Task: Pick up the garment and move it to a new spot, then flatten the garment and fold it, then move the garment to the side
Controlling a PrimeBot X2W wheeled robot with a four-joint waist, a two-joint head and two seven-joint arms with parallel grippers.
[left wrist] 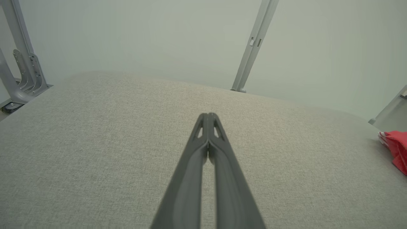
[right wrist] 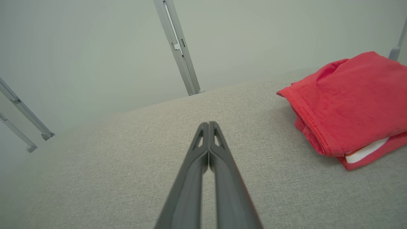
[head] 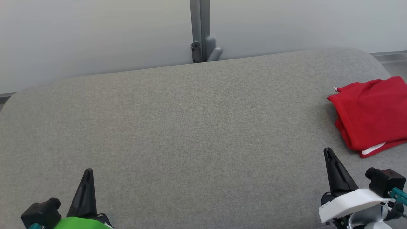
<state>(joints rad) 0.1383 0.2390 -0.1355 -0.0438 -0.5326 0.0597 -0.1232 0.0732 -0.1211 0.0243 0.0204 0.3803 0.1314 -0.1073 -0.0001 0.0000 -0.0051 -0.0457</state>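
Closest to the head camera, at the bottom edge, sit the robot's two tools over a grey fabric-covered tabletop (head: 190, 127). The left tool (head: 88, 173) is at the lower left and the right tool (head: 328, 151) at the lower right, both pointing toward the far edge. Each is clenched, its two dark fingers pressed together along their length with nothing between them. The left wrist view shows the left tool (left wrist: 208, 116) closed to a single point over bare cloth. The right wrist view shows the same of the right tool (right wrist: 209, 124). The garment (head: 372, 117) is red and lies folded into a thick, roughly square stack at the right end of the tabletop, partly cut off by the head view's right border. It rests flat on the cloth, beyond the right tool and a little to its right, apart from it and well apart from the left tool. A white strip (head: 375, 148) shows between the layers at the near edge of the stack. In the right wrist view the garment (right wrist: 349, 105) lies to the right of the closed fingers, its hemmed edge facing them. The left wrist view catches a red corner of it (left wrist: 399, 149) at the far right. Behind the tabletop stands a pale wall (head: 95, 38) with a grey metal post (head: 200, 31) at its middle.
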